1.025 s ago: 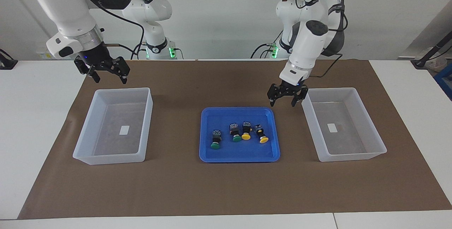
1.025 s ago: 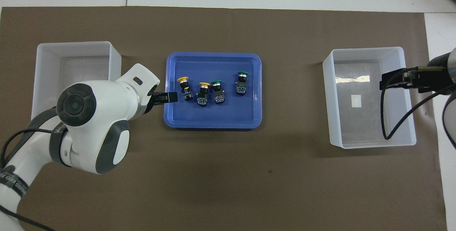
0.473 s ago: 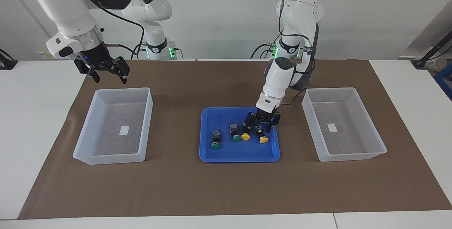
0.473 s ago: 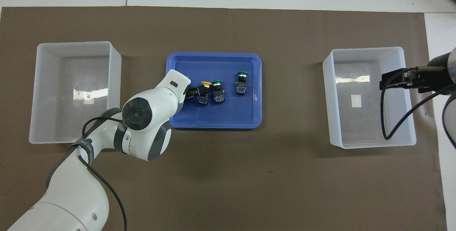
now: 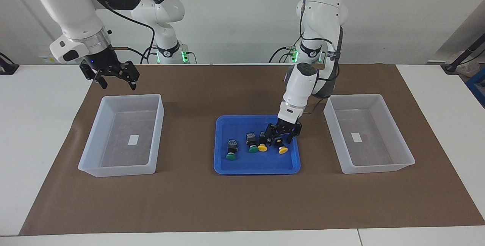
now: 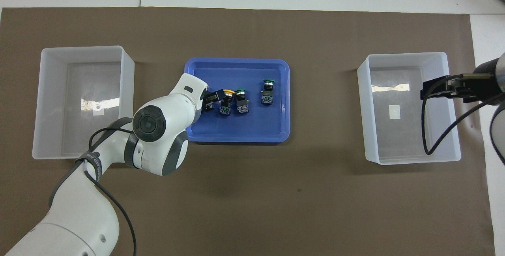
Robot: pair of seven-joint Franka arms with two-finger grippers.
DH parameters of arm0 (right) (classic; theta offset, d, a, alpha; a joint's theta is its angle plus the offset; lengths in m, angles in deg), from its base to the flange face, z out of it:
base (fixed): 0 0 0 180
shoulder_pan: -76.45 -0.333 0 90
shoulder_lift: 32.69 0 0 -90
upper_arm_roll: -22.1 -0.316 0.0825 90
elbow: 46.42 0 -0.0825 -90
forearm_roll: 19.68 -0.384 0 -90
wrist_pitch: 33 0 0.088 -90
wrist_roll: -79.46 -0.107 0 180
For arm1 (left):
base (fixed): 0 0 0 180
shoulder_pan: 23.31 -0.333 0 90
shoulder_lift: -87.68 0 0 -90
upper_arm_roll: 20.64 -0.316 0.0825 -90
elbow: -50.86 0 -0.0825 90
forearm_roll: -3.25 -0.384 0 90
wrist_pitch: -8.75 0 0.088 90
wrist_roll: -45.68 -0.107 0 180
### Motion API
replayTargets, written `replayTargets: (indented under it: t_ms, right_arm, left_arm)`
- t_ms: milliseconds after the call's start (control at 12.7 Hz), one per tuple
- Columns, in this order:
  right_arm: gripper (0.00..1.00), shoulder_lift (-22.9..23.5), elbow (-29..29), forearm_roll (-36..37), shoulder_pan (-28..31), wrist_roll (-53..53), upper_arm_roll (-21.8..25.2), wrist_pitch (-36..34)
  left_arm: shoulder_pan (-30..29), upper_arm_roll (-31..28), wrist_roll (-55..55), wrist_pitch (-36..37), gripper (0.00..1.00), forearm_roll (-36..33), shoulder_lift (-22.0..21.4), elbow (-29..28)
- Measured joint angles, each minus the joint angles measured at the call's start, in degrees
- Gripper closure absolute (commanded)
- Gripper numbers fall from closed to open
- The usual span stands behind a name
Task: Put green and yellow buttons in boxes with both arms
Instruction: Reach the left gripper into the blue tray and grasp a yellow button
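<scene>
— Brown paper mat (image 5: 242, 200) over a white table; where do things stand?

— All four push-button switches lie in the shallow blue plastic tray (image 5: 227, 166) between two translucent whitish plastic bins (image 5: 113, 168) (image 5: 379, 166). The left gripper (image 5: 281, 138) is down astride the yellow-capped button (image 5: 281, 148) at the left arm's end of the row; whether it pinches yet, I cannot tell.

— Advice?

— Clamp the blocky body, not the cap, and clear the neighbouring yellow-capped switch (image 5: 262, 146). The right gripper (image 5: 113, 78) waits, fingers spread, over its bin's rim.
</scene>
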Motion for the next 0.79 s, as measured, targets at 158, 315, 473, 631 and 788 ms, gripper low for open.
replayTargets:
  t_ms: [158, 315, 473, 631, 788]
  right_arm:
    - [0.0, 0.0, 0.0, 0.0, 0.0, 0.0, 0.0, 0.0]
    - [0.0, 0.0, 0.0, 0.0, 0.0, 0.0, 0.0, 0.0]
    - [0.0, 0.0, 0.0, 0.0, 0.0, 0.0, 0.0, 0.0]
    - [0.0, 0.0, 0.0, 0.0, 0.2, 0.0, 0.0, 0.0]
    - [0.0, 0.0, 0.0, 0.0, 0.2, 0.0, 0.0, 0.0]
  left_arm:
    - [-0.1, -0.2, 1.6, 0.0, 0.74, 0.0, 0.0, 0.0]
    - [-0.1, -0.4, 1.9, 0.0, 1.0, 0.0, -0.1, 0.0]
    - [-0.1, -0.4, 2.0, 0.0, 1.0, 0.0, 0.0, 0.0]
    - [-0.3, -0.4, 2.2, 0.3, 1.0, 0.0, 0.0, 0.3]
    - [-0.5, -0.6, 2.3, 4.4, 1.0, 0.0, 0.0, 2.6]
